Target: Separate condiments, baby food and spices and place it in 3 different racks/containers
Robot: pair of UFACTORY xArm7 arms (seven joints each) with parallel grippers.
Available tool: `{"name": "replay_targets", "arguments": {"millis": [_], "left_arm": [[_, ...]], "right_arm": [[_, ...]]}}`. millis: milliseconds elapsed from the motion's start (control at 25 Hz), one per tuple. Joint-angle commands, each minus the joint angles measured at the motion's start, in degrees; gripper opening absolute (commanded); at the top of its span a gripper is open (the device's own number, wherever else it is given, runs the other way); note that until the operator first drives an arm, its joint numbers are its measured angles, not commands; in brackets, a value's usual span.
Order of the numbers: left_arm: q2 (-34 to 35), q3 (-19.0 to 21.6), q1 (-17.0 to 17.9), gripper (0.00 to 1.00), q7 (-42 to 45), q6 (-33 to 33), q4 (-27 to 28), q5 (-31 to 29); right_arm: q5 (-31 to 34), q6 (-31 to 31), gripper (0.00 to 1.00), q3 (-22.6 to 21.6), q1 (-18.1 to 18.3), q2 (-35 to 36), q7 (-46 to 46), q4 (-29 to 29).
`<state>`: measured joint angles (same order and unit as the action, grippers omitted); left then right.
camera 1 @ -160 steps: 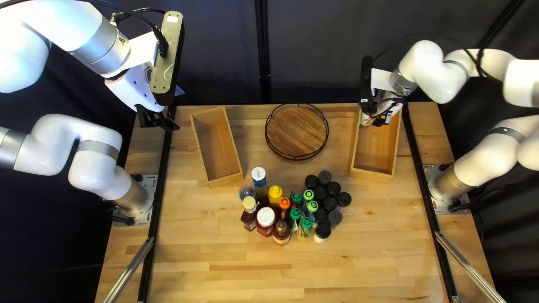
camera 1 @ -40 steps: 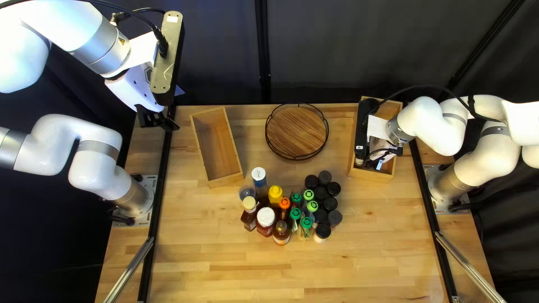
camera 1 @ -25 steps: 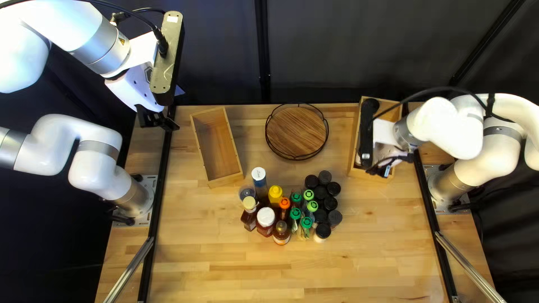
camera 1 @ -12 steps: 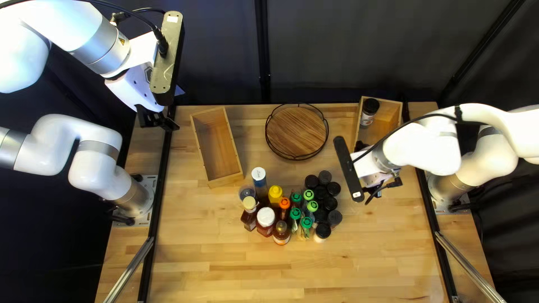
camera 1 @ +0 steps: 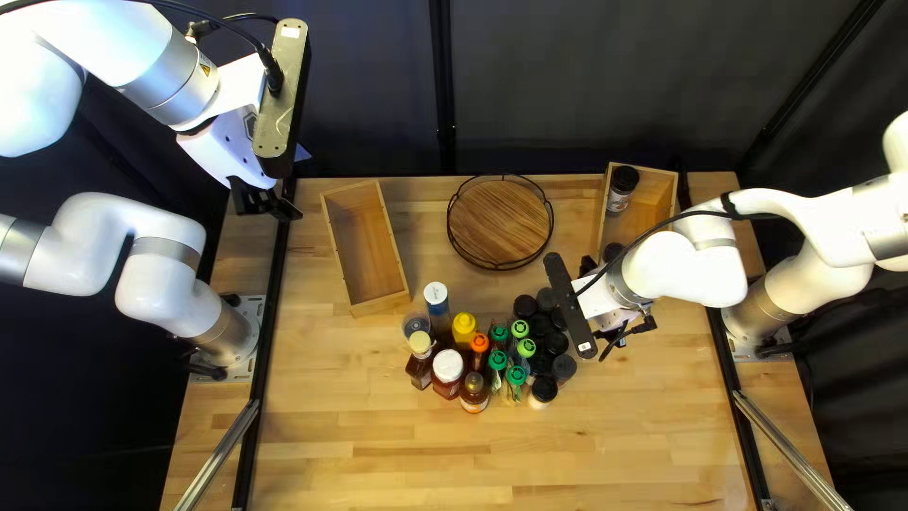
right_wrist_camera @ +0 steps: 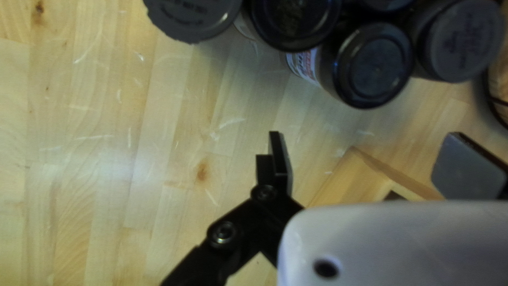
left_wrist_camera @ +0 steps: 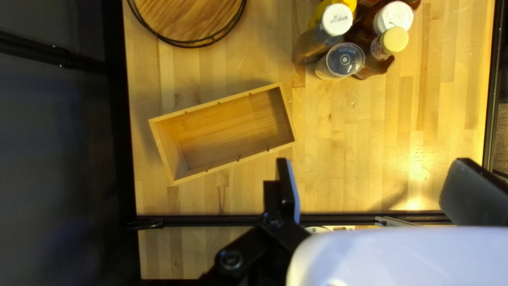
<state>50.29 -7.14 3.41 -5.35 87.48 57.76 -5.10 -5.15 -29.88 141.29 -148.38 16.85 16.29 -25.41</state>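
Black-lidded jars [camera 1: 564, 367] stand clustered beside green-capped bottles [camera 1: 515, 376], sauce bottles and a white-lidded jar [camera 1: 447, 365]. My right gripper [camera 1: 570, 308] hangs over the cluster's right edge, hiding some lids. In its wrist view, the right gripper [right_wrist_camera: 370, 161] is open and empty, with black-lidded jars [right_wrist_camera: 374, 66] ahead of it. One jar [camera 1: 619, 200] stands at the far end of the right wooden box [camera 1: 670, 194]; another round black lid [camera 1: 613, 253] shows near its close end. My left gripper [camera 1: 268, 203] hovers left of the left box; in its wrist view, the left gripper [left_wrist_camera: 378, 188] is open and empty.
The left wooden box [camera 1: 393, 241] holds nothing. A round wire-rimmed wooden tray [camera 1: 500, 222] stands between the boxes. My right forearm reaches across the table's right side, passing close by the right box. Black rails [camera 1: 270, 322] run along both sides.
My right gripper has left the right box for the jar cluster, uncovering the jar in the box. A jar at the cluster's right edge in the oldest frame is gone from there. The left arm is still.
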Motion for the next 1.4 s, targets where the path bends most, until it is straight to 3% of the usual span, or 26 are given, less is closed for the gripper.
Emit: {"name": "replay_targets", "arguments": {"millis": [40,240,680,720,760,840,880,1160,1400], "left_arm": [[0.0,0.0,0.0,1.00,0.0,0.0,0.0,0.0],[0.0,0.0,0.0,1.00,0.0,0.0,0.0,0.0],[0.0,0.0,0.0,1.00,0.0,0.0,0.0,0.0],[0.0,0.0,0.0,1.00,0.0,0.0,0.0,0.0],[0.0,0.0,0.0,1.00,0.0,0.0,0.0,0.0],[0.0,0.0,0.0,1.00,0.0,0.0,0.0,0.0],[0.0,0.0,0.0,1.00,0.0,0.0,0.0,0.0],[0.0,0.0,0.0,1.00,0.0,0.0,0.0,0.0],[0.0,0.0,0.0,1.00,0.0,0.0,0.0,0.0]], "right_arm": [[1.1,1.3,1.00,-0.7,0.7,-2.1,-0.4,-0.9],[3.0,3.1,1.00,-1.1,1.9,-5.2,-0.6,-2.2],[4.5,4.5,0.86,-1.0,2.7,-7.9,0.3,-3.4],[4.4,4.4,0.80,-1.0,2.7,-7.8,0.4,-3.4],[4.2,4.3,0.65,-0.9,2.6,-7.6,0.5,-3.4],[4.1,4.2,0.06,-0.9,2.5,-7.3,0.6,-3.3],[4.2,4.3,0.02,-0.9,2.6,-7.3,0.5,-3.3],[2.3,3.8,0.01,0.0,1.4,-5.3,2.3,-2.3],[-5.5,-3.3,0.00,5.1,-5.5,6.9,7.3,1.4]]}}
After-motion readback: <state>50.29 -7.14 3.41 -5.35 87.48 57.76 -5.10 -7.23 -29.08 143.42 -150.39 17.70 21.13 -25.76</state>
